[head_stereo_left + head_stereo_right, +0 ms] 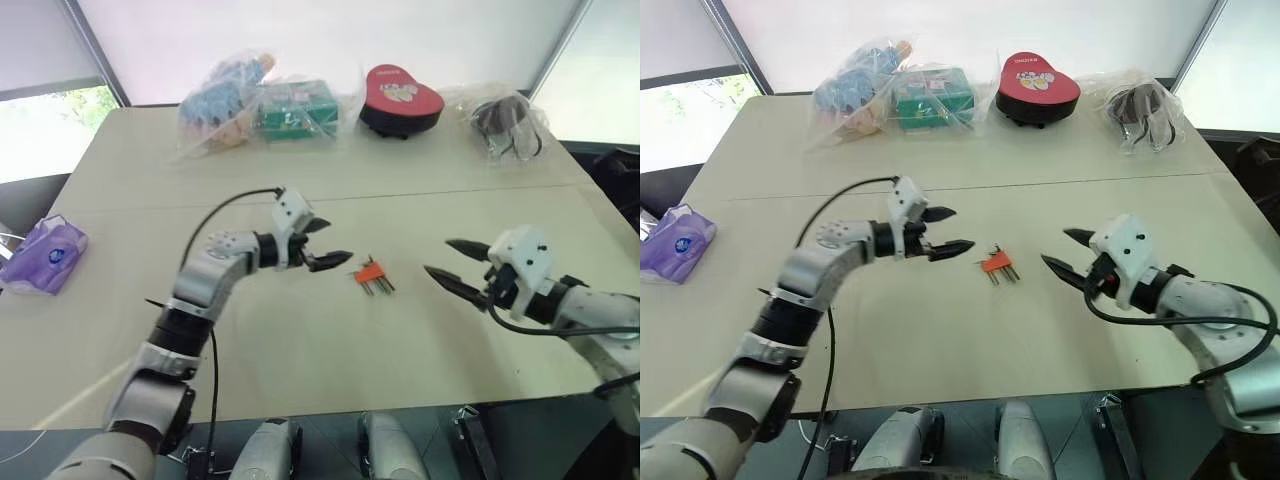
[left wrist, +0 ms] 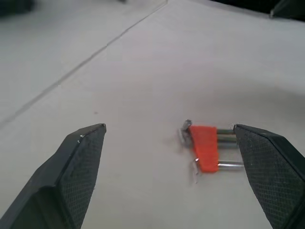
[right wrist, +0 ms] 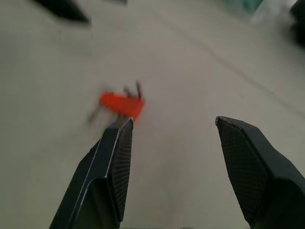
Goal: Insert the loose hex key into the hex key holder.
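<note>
**Holder lies between two open pincers, left one closer**

Both pincers hang above the near half of the table in the head views, each with jaws apart and nothing between them. The hex key holder rests flat on the table between them, just beside the left pincer and farther from the right pincer; its metal keys point toward the table's near edge.

Left wrist view: the orange holder sits just ahead of the spread fingers, toward one of them, keys running crosswise to the reach.

Right wrist view: the holder lies ahead, past one finger.

No separate loose hex key can be told apart from the keys in the block. The left arm looks better placed for any next reach.
</note>
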